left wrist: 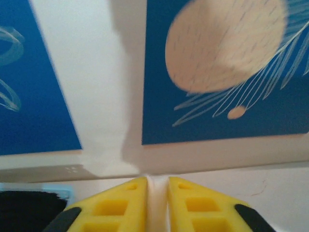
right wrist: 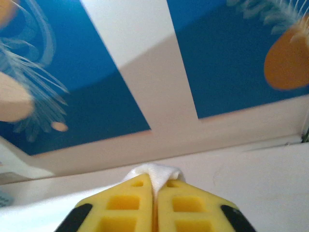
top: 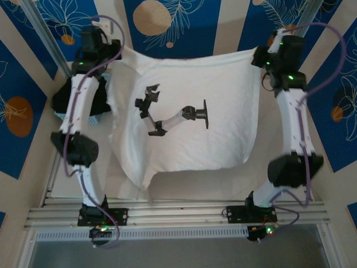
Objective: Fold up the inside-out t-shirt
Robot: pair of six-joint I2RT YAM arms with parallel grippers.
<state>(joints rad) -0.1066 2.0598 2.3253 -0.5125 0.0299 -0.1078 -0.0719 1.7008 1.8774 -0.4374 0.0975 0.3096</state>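
The inside-out t-shirt (top: 223, 95) hangs spread between my grippers above the table, white, with black printed marks (top: 173, 117) at its middle. My left gripper (top: 114, 51) is at its far left corner and my right gripper (top: 261, 56) at its far right corner. In the left wrist view the yellow fingers (left wrist: 120, 205) of the left gripper (left wrist: 157, 180) stand a narrow gap apart, with a strip of white t-shirt (left wrist: 157, 203) filling it. In the right wrist view the right gripper (right wrist: 155, 181) is pressed shut on a small tuft of the t-shirt (right wrist: 154, 170) that pokes out past the tips.
A black garment (top: 67, 97) lies heaped by the left arm over a light blue bin (top: 89, 119); it also appears as the black garment (left wrist: 24, 208) low in the left wrist view. Blue patterned wall panels (top: 184, 22) stand just behind the table's far edge.
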